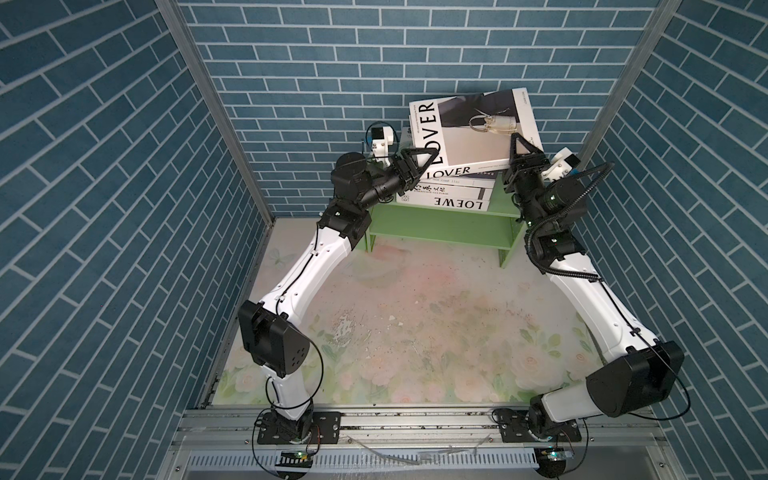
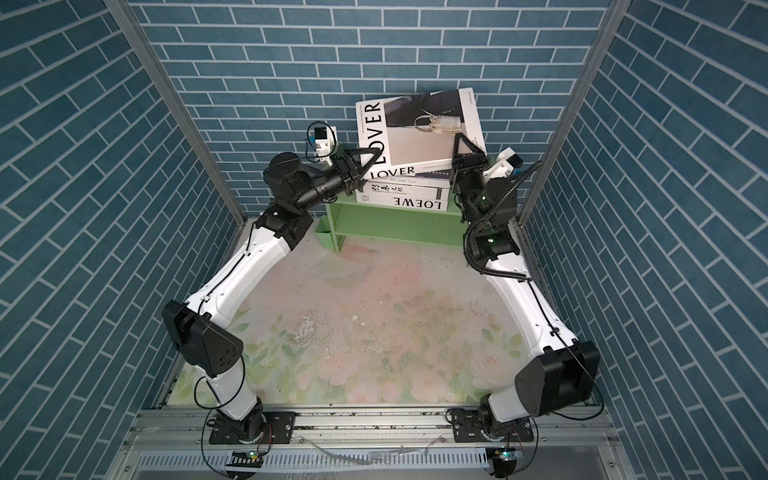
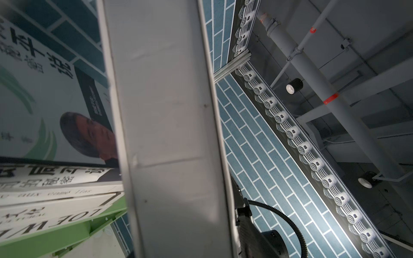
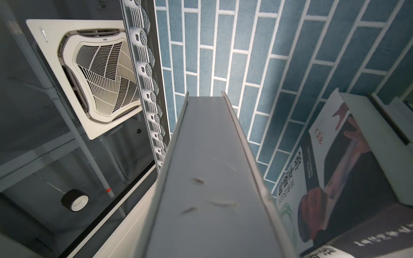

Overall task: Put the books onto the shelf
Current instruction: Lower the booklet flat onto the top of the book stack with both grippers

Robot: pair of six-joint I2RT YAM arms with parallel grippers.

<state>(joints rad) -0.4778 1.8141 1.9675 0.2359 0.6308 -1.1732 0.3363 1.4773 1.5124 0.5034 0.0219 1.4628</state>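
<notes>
Atop the shelf [image 1: 436, 226] stack [image 1: 446, 195], LOVER book [image 1: 473, 137] lies tilted: your right jaws grasp one corner, left jaws straddle another, clench unclear; uneven release could slide it off.

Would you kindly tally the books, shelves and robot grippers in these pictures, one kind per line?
Thick mostly white books: 5, including the tilted white LOVER book on top
Light green wooden shelf: 1
Black grippers: 2, the left gripper and the right gripper, both at that book
Total: 8
</notes>
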